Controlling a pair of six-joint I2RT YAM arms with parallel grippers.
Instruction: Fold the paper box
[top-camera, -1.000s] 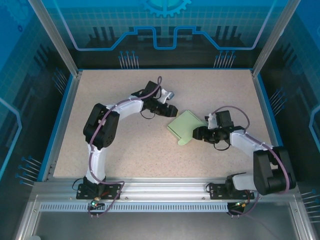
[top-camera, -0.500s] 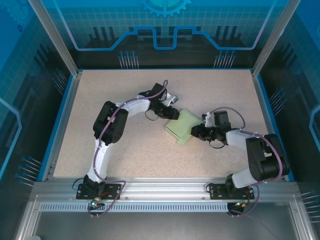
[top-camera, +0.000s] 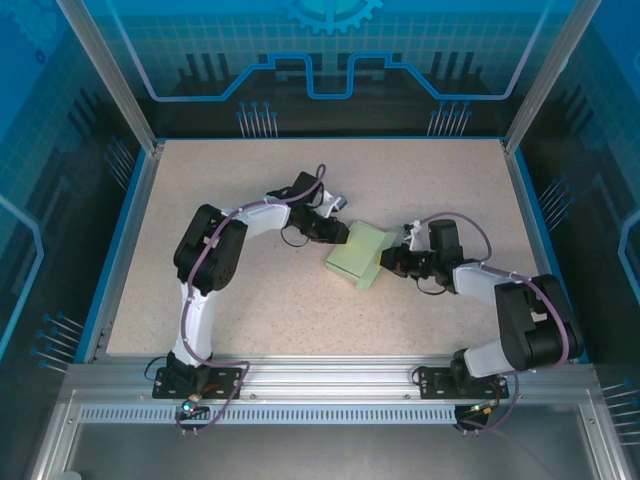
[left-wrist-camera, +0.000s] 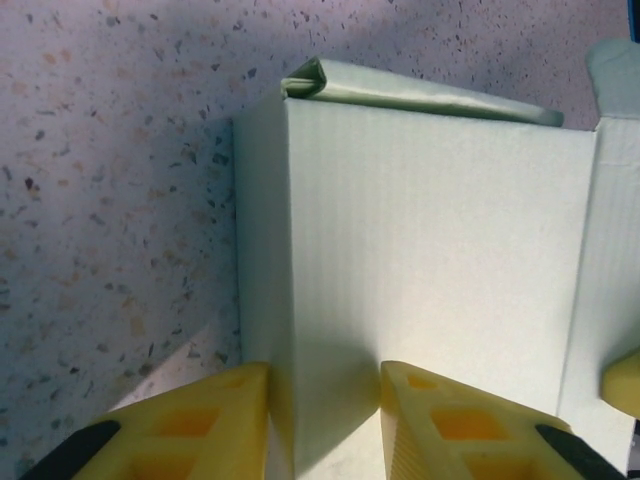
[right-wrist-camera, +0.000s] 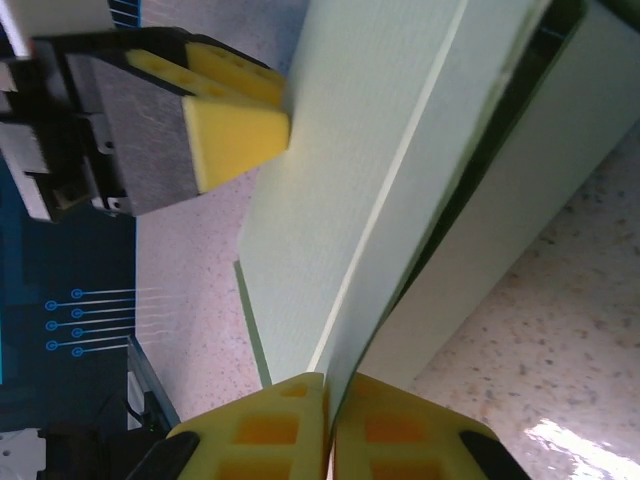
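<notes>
Top external: paper box (top-camera: 358, 255) sits between your 2 grippers; left gripper (top-camera: 343, 237) rests against its panel, right gripper (top-camera: 386, 262) clamps opposite edge.

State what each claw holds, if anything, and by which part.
Only the right claw holds the paper box. The left claw presses against a creased corner edge of it with its fingertips; the right claw is shut on the thin edge of a panel.
</notes>
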